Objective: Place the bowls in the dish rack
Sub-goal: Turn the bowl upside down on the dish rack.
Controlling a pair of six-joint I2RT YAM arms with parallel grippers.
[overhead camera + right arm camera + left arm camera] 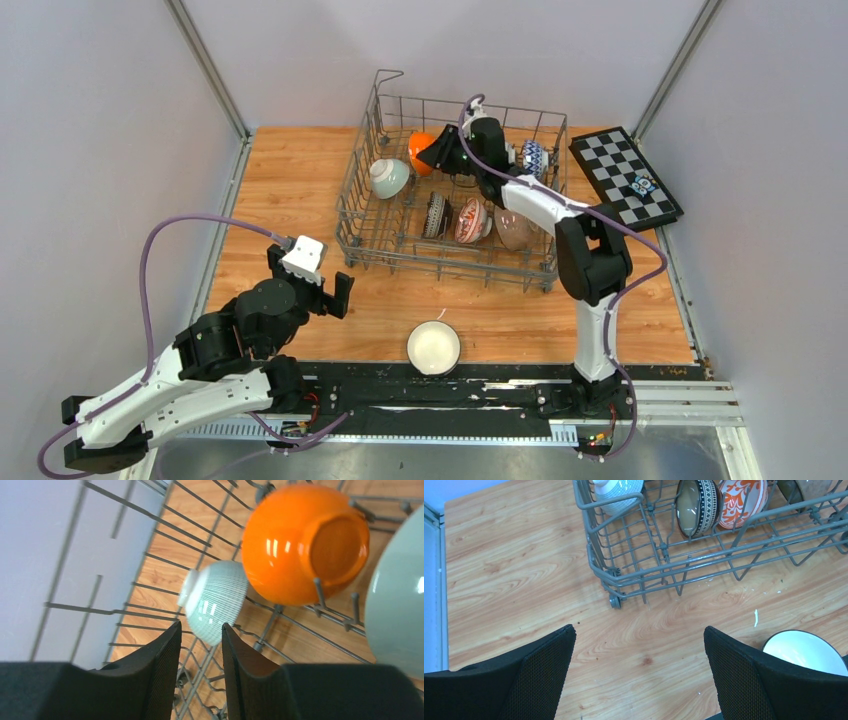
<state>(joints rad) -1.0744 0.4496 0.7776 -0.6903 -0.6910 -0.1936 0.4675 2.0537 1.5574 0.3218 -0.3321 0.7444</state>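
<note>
In dish rack [347, 215], far row: right tool [201, 627] narrow, empty, beside orange bowl [300, 540]. On near tabletop [290, 180]: dark-rimmed white bowl [434, 346] upright, not yet loaded; left tool [639, 640] wide, nearby. Next, likely: right tool closes in the rack.

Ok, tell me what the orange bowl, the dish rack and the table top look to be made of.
Orange bowl: most likely glazed ceramic; it is glossy with sharp light spots and has a duller foot ring.
Dish rack: metal wire with a matte grey coating, probably plastic; the bends are smooth and rounded.
Table top: wood or wood-look laminate; it shows grain and a slight sheen, so I cannot tell which.
</note>
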